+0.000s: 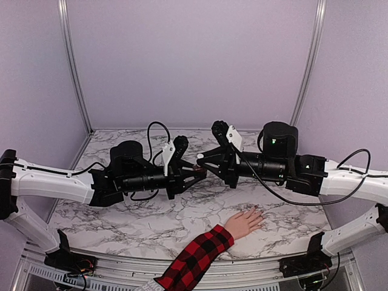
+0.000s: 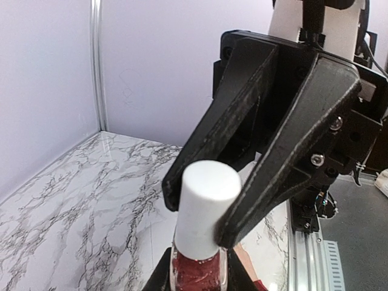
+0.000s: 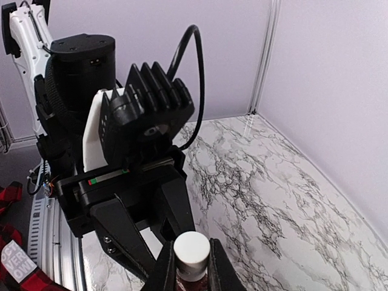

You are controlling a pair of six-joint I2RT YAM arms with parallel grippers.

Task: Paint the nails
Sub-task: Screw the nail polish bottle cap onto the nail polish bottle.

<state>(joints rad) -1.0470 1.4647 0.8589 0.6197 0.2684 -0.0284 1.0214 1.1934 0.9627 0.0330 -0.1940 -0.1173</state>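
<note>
Presently the left end effector (image 1: 199, 172) is clamped on the glass body of a small dark-red polish bottle (image 2: 199, 271). Its two fingers press the bottle from both sides at the lower edge of the left wrist view. The right end effector (image 2: 201, 217) comes from the opposite side, and its two black fingers are closed on the white cap (image 3: 191, 247) of the same bottle. The cap sits on the bottle, and in the left wrist view it points up toward the camera.

Both arms reach toward each other, and the end effectors meet in the air above the middle of the marble-patterned surface (image 1: 121, 212), with the bottle between them.

Nearer to the arm bases and a little to the right of the meeting point, a pale hand (image 1: 244, 222) lies flat on the surface. Its fingers point away to the far right. The nails (image 1: 259, 212) are at the ends of these fingers, well apart from both end effectors, but they are too small to see clearly. A red-and-black plaid sleeve (image 1: 195, 256) covers the arm behind the hand and runs down to the near edge.
</note>
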